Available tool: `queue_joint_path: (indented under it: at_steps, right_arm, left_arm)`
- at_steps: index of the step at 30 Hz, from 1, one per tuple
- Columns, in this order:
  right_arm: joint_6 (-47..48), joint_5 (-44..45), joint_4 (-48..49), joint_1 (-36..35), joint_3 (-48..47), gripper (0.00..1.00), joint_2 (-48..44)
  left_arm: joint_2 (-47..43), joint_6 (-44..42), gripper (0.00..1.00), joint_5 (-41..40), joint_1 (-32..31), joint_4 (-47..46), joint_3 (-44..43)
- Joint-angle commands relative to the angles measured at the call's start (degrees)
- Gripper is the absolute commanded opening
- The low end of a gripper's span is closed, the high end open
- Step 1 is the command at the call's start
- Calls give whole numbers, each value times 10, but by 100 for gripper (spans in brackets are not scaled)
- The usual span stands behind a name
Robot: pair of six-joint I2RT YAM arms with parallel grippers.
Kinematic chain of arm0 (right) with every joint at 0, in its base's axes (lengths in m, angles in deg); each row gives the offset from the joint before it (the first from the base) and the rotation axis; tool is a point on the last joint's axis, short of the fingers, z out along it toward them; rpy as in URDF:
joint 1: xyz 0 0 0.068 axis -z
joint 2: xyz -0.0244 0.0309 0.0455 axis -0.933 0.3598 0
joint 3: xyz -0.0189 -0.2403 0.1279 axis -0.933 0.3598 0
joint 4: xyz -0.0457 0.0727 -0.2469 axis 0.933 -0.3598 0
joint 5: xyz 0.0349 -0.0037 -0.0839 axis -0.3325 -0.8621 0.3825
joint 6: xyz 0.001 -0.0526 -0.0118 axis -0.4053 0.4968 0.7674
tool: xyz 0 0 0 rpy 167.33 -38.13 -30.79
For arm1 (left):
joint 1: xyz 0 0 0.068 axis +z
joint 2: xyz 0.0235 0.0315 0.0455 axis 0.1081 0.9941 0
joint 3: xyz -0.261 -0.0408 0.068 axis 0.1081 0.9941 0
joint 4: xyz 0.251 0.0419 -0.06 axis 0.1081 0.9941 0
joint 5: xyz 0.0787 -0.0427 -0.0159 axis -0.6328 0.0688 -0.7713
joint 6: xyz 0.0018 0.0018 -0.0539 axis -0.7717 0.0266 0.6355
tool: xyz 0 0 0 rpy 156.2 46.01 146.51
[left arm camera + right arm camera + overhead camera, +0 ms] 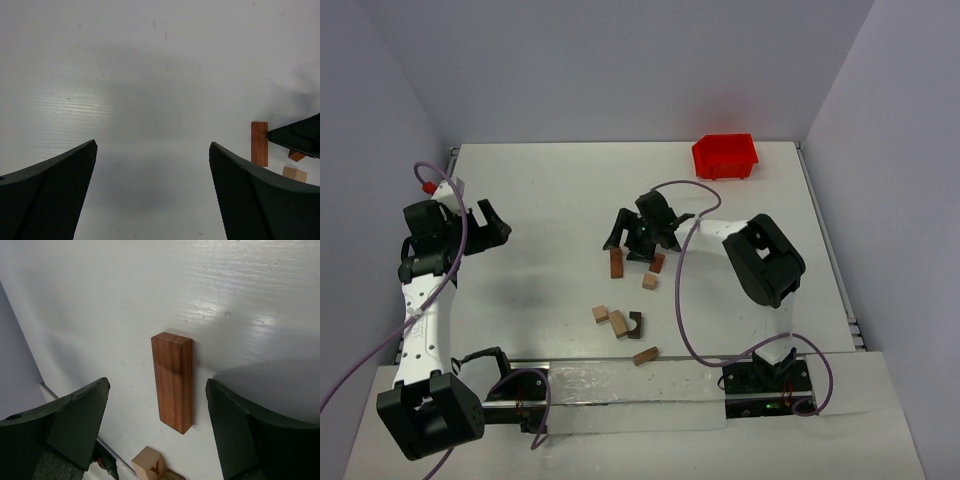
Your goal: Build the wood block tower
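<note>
Several wood blocks lie loose on the white table; none is stacked, so no tower shows. A red-brown bar (616,263) lies flat in front of my right gripper (628,245), which is open and empty. In the right wrist view the bar (173,381) lies lengthwise between the open fingers of the gripper (157,390), not touched by them. A tan cube marked Y (150,463) sits just below the bar in that view. A brown block (658,262) and a tan cube (649,281) lie close by. My left gripper (490,225) is open and empty at the far left, over bare table (152,147).
Nearer the arm bases lie two tan blocks (600,313) (618,323), a dark arch block (636,325) and a brown bar (645,355). A red bin (724,156) stands at the back right. The left wrist view shows the bar (259,143) and a cube (294,174).
</note>
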Motion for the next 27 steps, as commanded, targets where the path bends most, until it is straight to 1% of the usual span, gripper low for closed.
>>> queue_joint_path:
  at_steps: [1, 4, 7, 10, 11, 14, 15, 16, 18, 20, 22, 24, 27]
  right_arm:
    - [28, 61, -87, 6, 27, 86, -1]
    - [50, 54, -91, 6, 17, 86, -13]
    - [86, 37, -95, 7, 4, 86, -44]
    - [147, 23, -103, 7, -14, 86, -90]
    - [170, 25, -113, 7, -21, 87, -109]
    - [244, 36, -132, 7, -34, 92, -166]
    - [272, 44, -141, 10, -37, 96, -189]
    - [285, 48, -145, 11, -39, 99, -200]
    - [334, 44, -164, 20, -38, 100, -231]
    - [383, 35, -188, 37, -32, 100, -261]
    - [429, 5, -213, 66, -18, 100, -284]
    - [459, -16, -225, 92, 1, 100, -312]
    - [485, -43, -252, 133, 24, 100, -331]
  left_arm:
    - [-3, -5, 99, -2, 5, -28, 1]
    - [-9, -13, 99, 3, 4, -29, 3]
    - [-20, -41, 99, 33, 5, -30, 11]
    - [-34, -83, 99, 84, 5, -32, 22]
    - [-46, -111, 99, 110, 5, -34, 33]
    - [-61, -164, 99, 171, 3, -37, 51]
    - [-62, -190, 99, 188, 0, -31, 53]
    - [-62, -201, 99, 196, -1, -28, 54]
    - [-54, -243, 97, 221, -34, -4, 52]
    - [-49, -277, 95, 194, -70, 17, 51]
    - [-46, -300, 93, 174, -125, 31, 52]
    - [-47, -321, 92, 148, -193, 38, 54]
    - [-43, -360, 90, 137, -267, 50, 53]
